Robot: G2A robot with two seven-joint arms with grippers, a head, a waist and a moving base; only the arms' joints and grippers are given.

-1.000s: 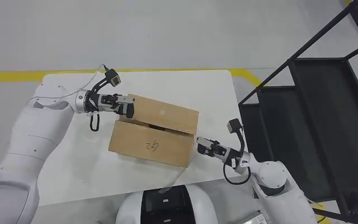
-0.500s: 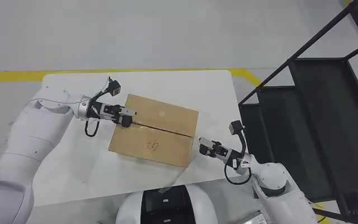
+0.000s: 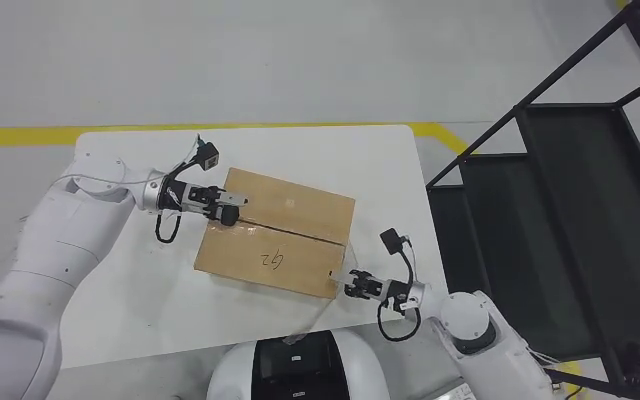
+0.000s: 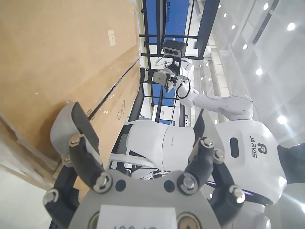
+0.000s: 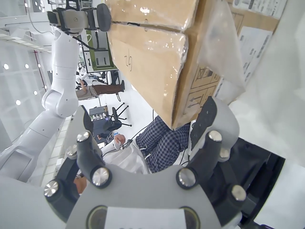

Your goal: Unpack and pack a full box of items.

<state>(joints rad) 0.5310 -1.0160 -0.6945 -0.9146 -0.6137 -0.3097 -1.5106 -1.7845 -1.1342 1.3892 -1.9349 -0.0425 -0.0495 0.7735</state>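
A closed cardboard box [image 3: 277, 231] lies in the middle of the white table, with a taped seam running along its top [image 3: 285, 230]. My left gripper [image 3: 229, 206] is open at the far-left end of that seam; one pad [image 4: 83, 125] rests by the seam on the box top [image 4: 59, 48]. My right gripper [image 3: 351, 283] is open at the box's near right corner. That corner [image 5: 174, 122] sits between its fingers, one pad [image 5: 202, 122] against the labelled end face. In the right wrist view, the left gripper [image 5: 103, 20] shows at the far end of the seam.
The white table [image 3: 130, 290] has bare room left of and behind the box. A loose clear tape flap [image 5: 219, 39] hangs off the box's right end. A black metal stair frame [image 3: 540, 200] stands close to the table's right edge.
My right gripper has moved from the right end of the seam down to the box's near right corner. My left gripper shifted slightly along the box's left end.
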